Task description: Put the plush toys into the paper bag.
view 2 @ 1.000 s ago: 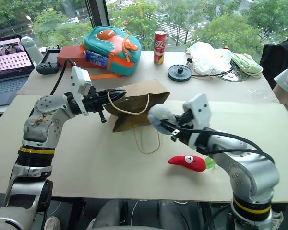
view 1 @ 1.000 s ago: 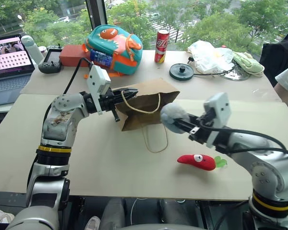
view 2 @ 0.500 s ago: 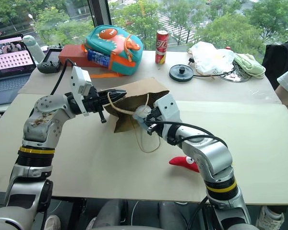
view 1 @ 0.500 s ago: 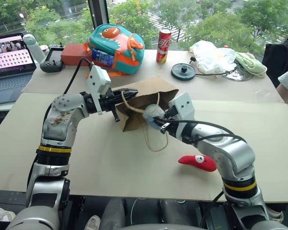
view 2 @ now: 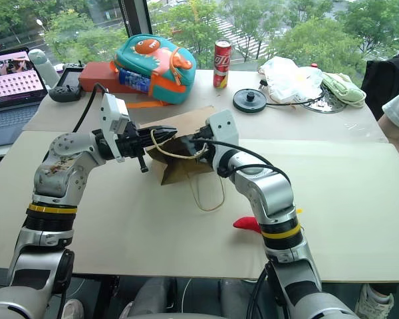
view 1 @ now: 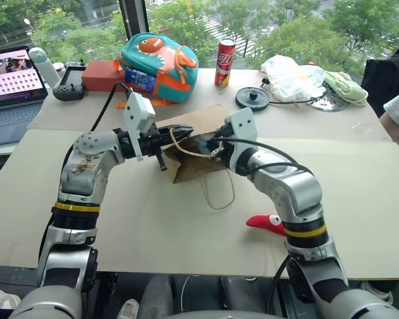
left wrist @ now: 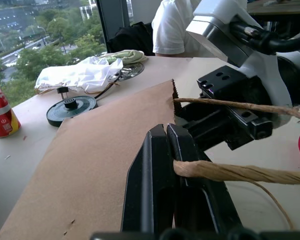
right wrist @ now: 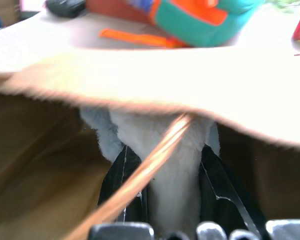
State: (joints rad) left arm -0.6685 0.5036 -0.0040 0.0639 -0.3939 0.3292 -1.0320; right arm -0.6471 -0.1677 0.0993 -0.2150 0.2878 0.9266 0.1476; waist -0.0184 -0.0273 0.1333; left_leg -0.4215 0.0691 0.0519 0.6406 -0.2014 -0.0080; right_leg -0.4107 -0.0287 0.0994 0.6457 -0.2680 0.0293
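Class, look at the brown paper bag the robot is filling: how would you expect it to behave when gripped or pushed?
The paper bag probably flexes easily: its mouth sags where the left gripper pinches the edge. It likely slides when pushed, lying loose on the table. The twine handle looks floppy.

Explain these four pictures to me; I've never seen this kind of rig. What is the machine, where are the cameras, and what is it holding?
It is a two-armed humanoid robot at a table. Two pictures come from its head, one from each wrist. The left gripper is shut on the paper bag at its mouth, by a twine handle. The right gripper reaches into the bag, its fingers around the grey-blue plush ball. The red chili plush lies on the table. Behind are a backpack, a soda can and a laptop.
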